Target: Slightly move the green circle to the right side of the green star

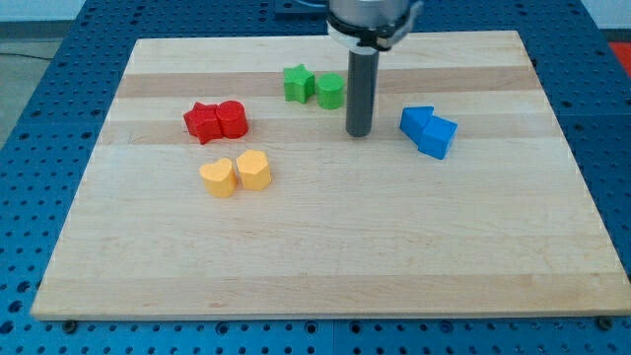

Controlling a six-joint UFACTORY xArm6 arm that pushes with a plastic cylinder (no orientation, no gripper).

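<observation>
Trouble is our tip (no fingers, just a rod) sits just right of the green circle, which touches the green star, so pushing leftward would jam both together.

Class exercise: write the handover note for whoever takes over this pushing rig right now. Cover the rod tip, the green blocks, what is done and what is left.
My tip rests on the board just right of and slightly below the green circle, not clearly touching it.
Green circle sits against the right side of the green star.
Done: circle appears already on the star's right.
Left: at most a small nudge; confirm placement.
</observation>
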